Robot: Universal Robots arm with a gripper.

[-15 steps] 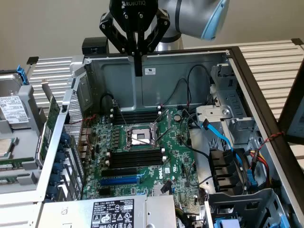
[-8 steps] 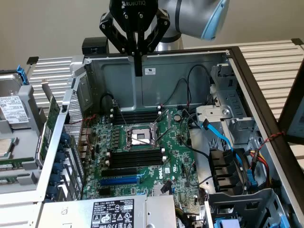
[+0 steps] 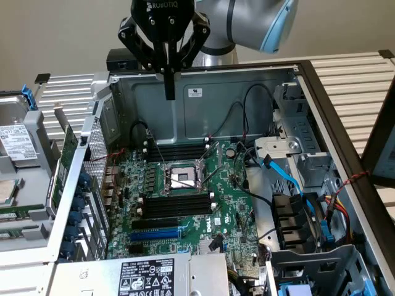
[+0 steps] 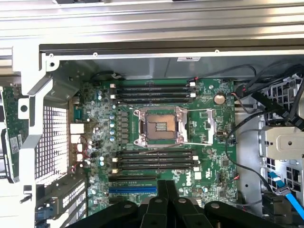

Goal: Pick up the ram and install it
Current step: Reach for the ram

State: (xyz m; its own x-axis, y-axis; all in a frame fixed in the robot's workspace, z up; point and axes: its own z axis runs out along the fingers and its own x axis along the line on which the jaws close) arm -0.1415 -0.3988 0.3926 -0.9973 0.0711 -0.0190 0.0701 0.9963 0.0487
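Note:
The ram (image 3: 64, 168) is a narrow green stick with a small white label. It sits in the grey holders outside the open computer case, at the exterior view's far lower left; the wrist view has an expansion card beside the perforated panel. My gripper (image 3: 169, 92) hangs high over the back of the case, well away from the ram. Its fingers (image 4: 161, 190) are pressed together with nothing between them. Below lies the green motherboard (image 3: 228, 209) with black memory slots (image 3: 176, 151) on both sides of the processor socket (image 3: 182, 179). No stick sits in these slots (image 4: 154, 159).
The case's metal walls (image 3: 203, 80) ring the board. Black and blue cables (image 3: 284, 179) and a drive bay crowd the exterior view's right. A power supply (image 3: 145, 276) with a label sits at the front. A drive cage (image 3: 18, 145) stands outside at the left.

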